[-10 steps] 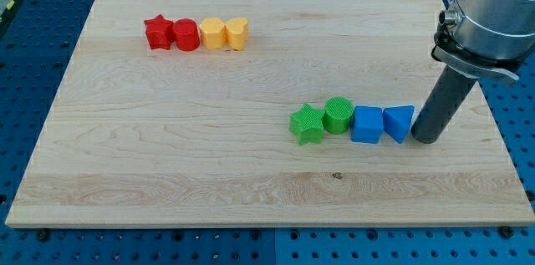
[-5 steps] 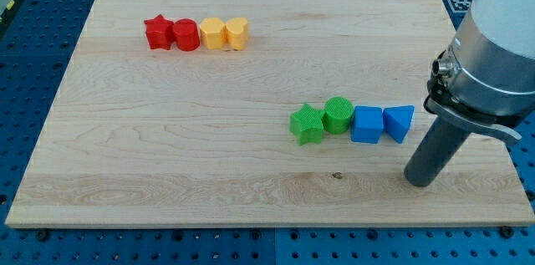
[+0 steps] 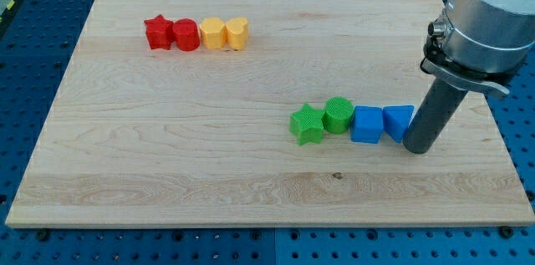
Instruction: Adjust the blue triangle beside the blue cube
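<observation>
The blue triangle (image 3: 397,120) lies on the wooden board (image 3: 167,156) at the view's right, touching the right side of the blue cube (image 3: 366,124). My tip (image 3: 416,148) stands right against the triangle's lower right edge, partly covering it. The cube, a green cylinder (image 3: 338,115) and a green star (image 3: 307,124) form a row running to the view's left from the triangle.
A red star (image 3: 157,33), a red cylinder-like block (image 3: 185,35), a yellow block (image 3: 212,33) and a yellow heart (image 3: 237,33) form a row at the view's top left. The board's right edge lies close behind my rod.
My tip went from the triangle's right side down toward the view's bottom, then came back up to the triangle's lower right edge. The blocks have barely shifted.
</observation>
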`<state>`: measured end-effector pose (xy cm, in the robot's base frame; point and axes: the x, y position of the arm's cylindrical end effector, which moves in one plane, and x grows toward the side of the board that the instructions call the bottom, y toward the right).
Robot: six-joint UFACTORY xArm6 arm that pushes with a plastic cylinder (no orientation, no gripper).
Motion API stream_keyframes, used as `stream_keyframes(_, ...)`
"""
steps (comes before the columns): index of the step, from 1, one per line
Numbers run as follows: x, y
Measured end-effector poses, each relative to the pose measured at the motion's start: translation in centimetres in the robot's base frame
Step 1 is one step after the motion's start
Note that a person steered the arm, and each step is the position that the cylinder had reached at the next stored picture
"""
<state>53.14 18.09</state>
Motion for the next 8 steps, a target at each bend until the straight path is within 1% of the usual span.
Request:
stream_keyframes(2, 0.6, -1.6)
stream_keyframes(3, 2.1, -2.0)
stream_keyframes(4, 2.5, -1.9)
stream_keyframes(8, 1.7, -2.2)
